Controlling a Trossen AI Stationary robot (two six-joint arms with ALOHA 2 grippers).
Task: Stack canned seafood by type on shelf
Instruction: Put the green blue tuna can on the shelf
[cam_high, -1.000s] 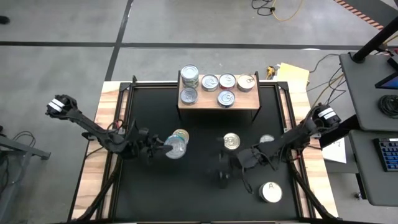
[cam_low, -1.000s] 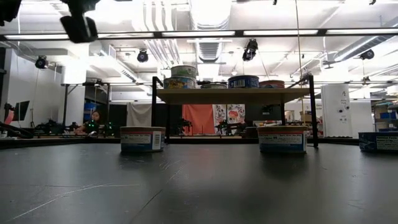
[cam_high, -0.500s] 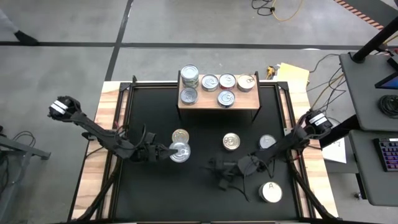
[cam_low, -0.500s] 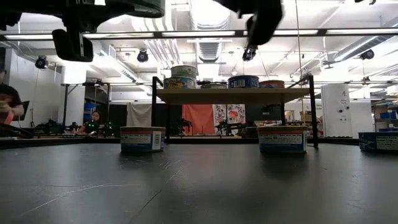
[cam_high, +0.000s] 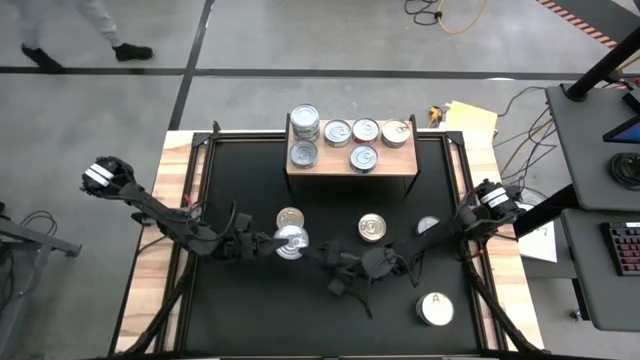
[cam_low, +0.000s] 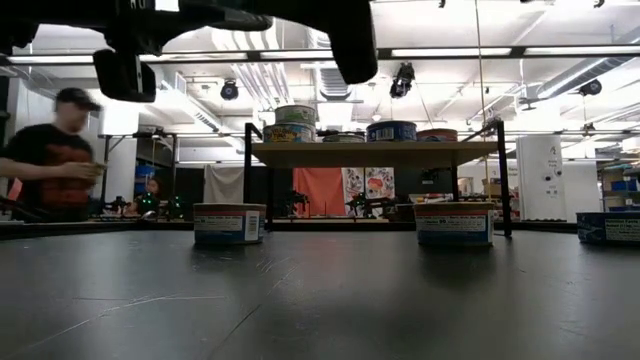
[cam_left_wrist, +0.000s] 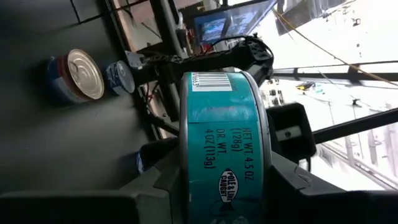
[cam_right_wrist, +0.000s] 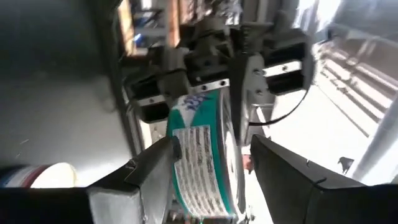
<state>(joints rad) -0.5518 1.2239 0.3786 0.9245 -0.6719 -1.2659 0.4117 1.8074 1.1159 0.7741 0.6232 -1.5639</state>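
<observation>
the teal-labelled silver-topped round tin (cam_high: 291, 241) is held aloft mid-desk, clamped in the left hand (cam_high: 268, 243). the right hand (cam_high: 322, 262) has been brought across, its half-open fingers closing around that tin: a handover before the light wooden shelf (cam_high: 350, 172).

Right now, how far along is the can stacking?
Done: six spots filled on the shelf, with one stack at its back left corner. In hand: the left gripper holds a teal-labelled can above the table, and the right gripper closes in around it, apparently a handover. Left: four cans on the tabletop, including the white-topped can.
</observation>
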